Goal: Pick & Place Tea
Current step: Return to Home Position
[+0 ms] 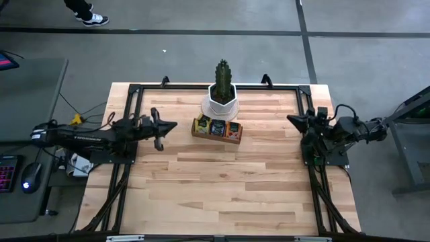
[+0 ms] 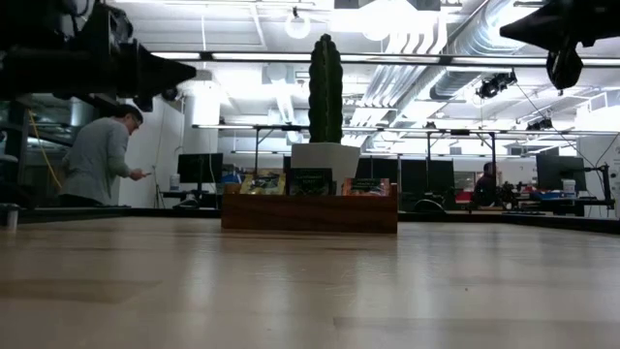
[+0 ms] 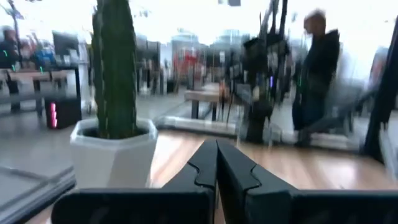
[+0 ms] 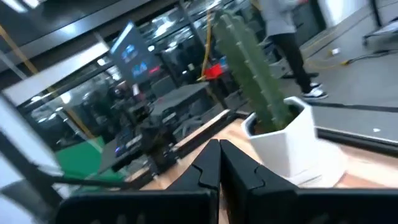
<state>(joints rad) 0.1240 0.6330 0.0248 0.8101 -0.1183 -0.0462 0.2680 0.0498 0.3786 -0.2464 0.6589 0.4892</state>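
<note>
— Where's your tea?
— In the wooden tray, between your claws and nearer the left. Left gripper and right gripper are both pinched closed, empty, and apart from it.

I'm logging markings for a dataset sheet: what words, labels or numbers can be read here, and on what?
Nothing reads clearly.
Left arm: white lettering, too small to read.
Tea sachets in the wooden tray: printed labels, too blurred to read.
</note>
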